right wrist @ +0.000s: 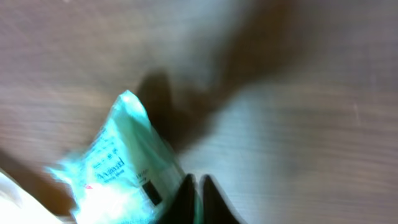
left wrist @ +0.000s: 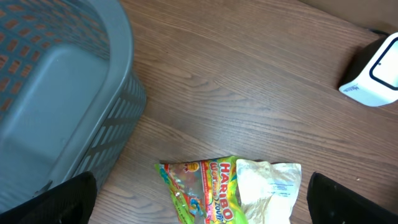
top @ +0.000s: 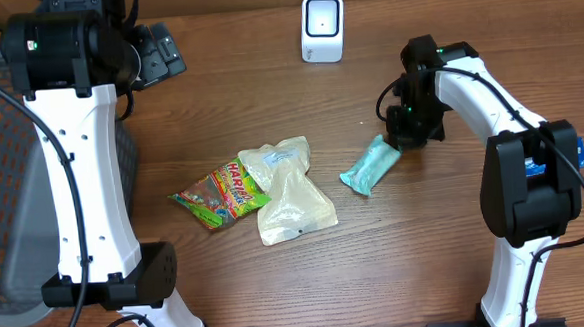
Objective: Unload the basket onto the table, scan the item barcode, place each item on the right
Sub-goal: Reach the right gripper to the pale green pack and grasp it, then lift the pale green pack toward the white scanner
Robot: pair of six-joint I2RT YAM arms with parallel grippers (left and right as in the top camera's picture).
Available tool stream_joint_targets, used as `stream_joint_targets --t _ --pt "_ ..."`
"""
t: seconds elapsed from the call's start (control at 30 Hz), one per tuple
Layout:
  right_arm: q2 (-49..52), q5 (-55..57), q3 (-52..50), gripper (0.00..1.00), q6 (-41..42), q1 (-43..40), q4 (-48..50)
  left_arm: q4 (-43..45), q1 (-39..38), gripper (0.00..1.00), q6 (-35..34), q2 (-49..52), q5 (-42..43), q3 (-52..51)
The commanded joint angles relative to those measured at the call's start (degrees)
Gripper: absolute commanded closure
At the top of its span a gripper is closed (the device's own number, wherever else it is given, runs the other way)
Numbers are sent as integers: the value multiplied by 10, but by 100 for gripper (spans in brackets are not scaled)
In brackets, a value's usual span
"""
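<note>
– Brown wooden table (top: 446,236), same planks in all three views. What's by your right claw (right wrist: 198,200)?
– One teal packet (top: 370,166), lying on the table. In overhead it slants away from the claw toward my lower left, and its upper end sits right under the claw.
– Claw state?
– Fingers (right wrist: 185,202) are pressed together with only a sliver between them, clamped on the packet's near edge. The wrist view is smeared, so I can't tell how much edge is caught. A dark printed patch on the packet sits just beside the fingers, too blurred to call a barcode.
– Scanner?
– White barcode scanner (top: 322,28), upright, toward the table's far side. It's well apart from my right claw, beyond it and to its left. It also shows at the upper right of the left wrist view.
– Other claw?
– My left claw (left wrist: 202,200) is spread wide, fingertips at the two bottom corners of its own view, hanging above the table. Below it, between those fingertips, are a Haribo bag (top: 221,192) and a white pouch (top: 277,159), touching side by side. The white pouch (top: 296,205) is on the side toward my right claw.
– Anything else?
– A grey mesh basket (left wrist: 56,93) just left of the left claw. The teal packet lies near the pouch but apart from it.
</note>
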Motion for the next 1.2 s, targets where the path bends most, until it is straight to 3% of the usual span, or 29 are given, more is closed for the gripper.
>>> stream_joint_targets --t 0.0,0.03,0.17,0.33,0.6,0.77,0.83,0.97,1.1,1.17 --pt "0 24 7 35 -6 -3 -29 0 0 0 -8 -7 -8 6" --pt "0 24 7 20 -9 -5 -32 0 0 0 -8 -7 -8 6" --pt "0 21 7 4 -47 -10 -2 0 0 0 -8 -7 -8 6" --pt "7 -67 -6 2 -158 -10 26 0 0 0 -8 -7 -8 6" --pt "7 -75 -52 8 -193 -12 29 0 0 0 -8 -7 -8 6" --pt "7 -119 -89 21 -210 -12 69 0 0 0 -8 -7 -8 6" --pt "7 -147 -108 34 -210 -12 96 0 0 0 -8 -7 -8 6" --pt "7 -181 -132 75 -203 -12 125 0 0 0 -8 -7 -8 6" --pt "7 -236 -132 93 -203 -12 127 0 0 0 -8 -7 -8 6" --pt "7 -272 -128 96 -203 -12 126 0 0 0 -8 -7 -8 6"
